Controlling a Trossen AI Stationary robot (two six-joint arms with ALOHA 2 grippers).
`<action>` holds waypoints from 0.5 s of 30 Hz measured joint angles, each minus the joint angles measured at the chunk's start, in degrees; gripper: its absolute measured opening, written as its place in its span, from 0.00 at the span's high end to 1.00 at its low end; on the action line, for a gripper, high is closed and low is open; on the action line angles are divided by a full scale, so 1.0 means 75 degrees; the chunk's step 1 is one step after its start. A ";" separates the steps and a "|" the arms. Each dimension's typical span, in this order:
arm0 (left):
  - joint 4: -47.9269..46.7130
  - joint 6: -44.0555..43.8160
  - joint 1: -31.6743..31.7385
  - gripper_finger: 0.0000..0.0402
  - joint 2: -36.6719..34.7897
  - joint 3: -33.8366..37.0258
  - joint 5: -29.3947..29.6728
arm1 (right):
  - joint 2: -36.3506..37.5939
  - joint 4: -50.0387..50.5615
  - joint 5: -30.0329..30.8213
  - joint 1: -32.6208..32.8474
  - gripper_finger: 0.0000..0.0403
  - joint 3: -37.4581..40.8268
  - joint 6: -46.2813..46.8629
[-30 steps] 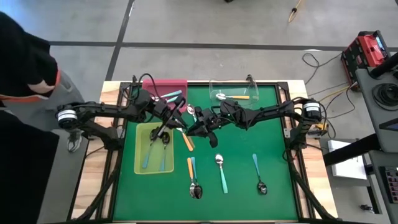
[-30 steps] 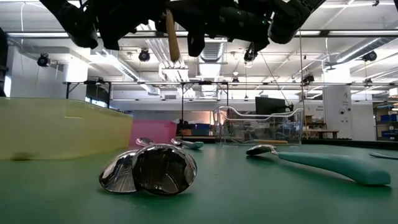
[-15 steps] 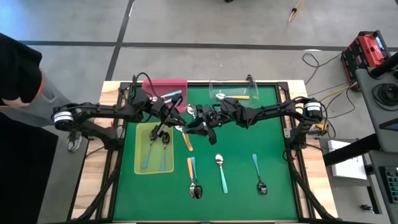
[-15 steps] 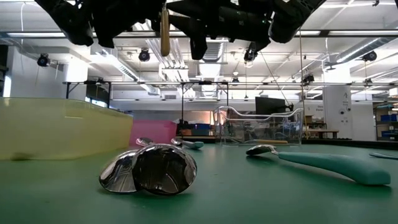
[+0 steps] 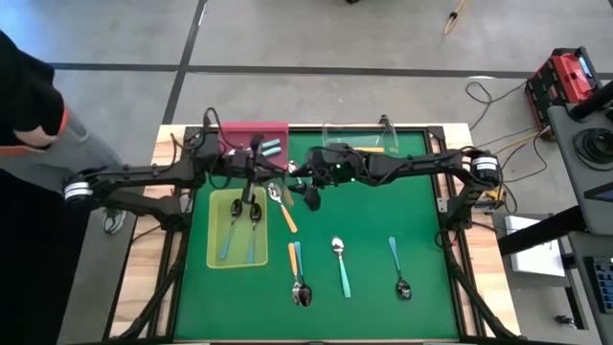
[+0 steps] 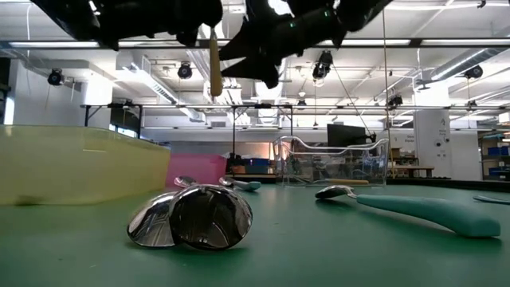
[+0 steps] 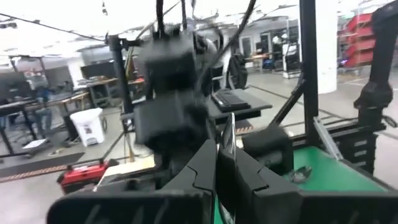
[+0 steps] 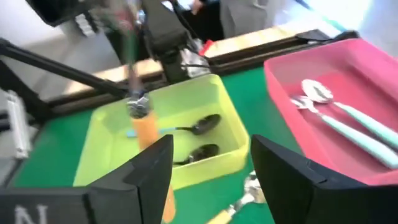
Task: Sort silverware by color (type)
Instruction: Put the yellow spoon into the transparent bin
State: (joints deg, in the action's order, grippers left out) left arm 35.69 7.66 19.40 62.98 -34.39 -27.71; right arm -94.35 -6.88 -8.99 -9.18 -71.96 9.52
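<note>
Item: orange-handled spoon (image 8: 148, 127), held upright in the left gripper (image 5: 251, 165), fingers pinched fully shut on it, handle hanging down above the green mat, right of the yellow-green tray (image 5: 218, 257), long axis near vertical.

Right gripper (image 5: 311, 195): fingers half open, empty, just beside the spoon on its right, at mid-table.

Destination, as judged: clear tray (image 5: 337, 134) at the back, already holding one orange-handled spoon; it lay well to the right of the left gripper, nearer the right arm.

Pink tray (image 8: 292, 78): two light-blue-handled spoons. Yellow-green tray: two more spoons.

Loose on the green mat (image 5: 421, 230): another orange spoon (image 5: 286, 216), several others nearer the front.

Left arm: stretched inward over its tray.
</note>
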 joint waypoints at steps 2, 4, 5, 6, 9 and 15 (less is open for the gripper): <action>-0.0050 0.0086 -0.0001 1.00 -0.0233 0.0167 0.0256 | 0.0032 0.0768 0.0287 0.0008 0.48 -0.0383 -0.0110; -0.0001 0.0150 -0.0009 1.00 -0.0518 0.0363 0.0802 | 0.0038 0.1479 0.0571 0.0010 0.47 -0.0735 -0.0211; -0.0007 0.0205 -0.0006 1.00 -0.0646 0.0467 0.1133 | 0.0036 0.1757 0.0678 0.0015 0.47 -0.0873 -0.0270; 0.0007 0.0280 0.0000 1.00 -0.0776 0.0569 0.1490 | 0.0036 0.1962 0.0771 0.0029 0.47 -0.0972 -0.0355; 0.0241 0.0388 0.0001 1.00 -0.1117 0.0951 0.2087 | 0.0047 0.1995 0.1048 0.0154 0.48 -0.1127 -0.0681; 0.1196 0.0359 0.0000 1.00 -0.1566 0.1521 0.2571 | 0.0045 0.0916 0.2302 0.0670 0.48 -0.0874 -0.1691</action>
State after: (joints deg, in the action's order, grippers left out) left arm 44.66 10.35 19.40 51.24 -22.97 -8.43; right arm -94.02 -0.01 8.27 -4.16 -78.52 -3.17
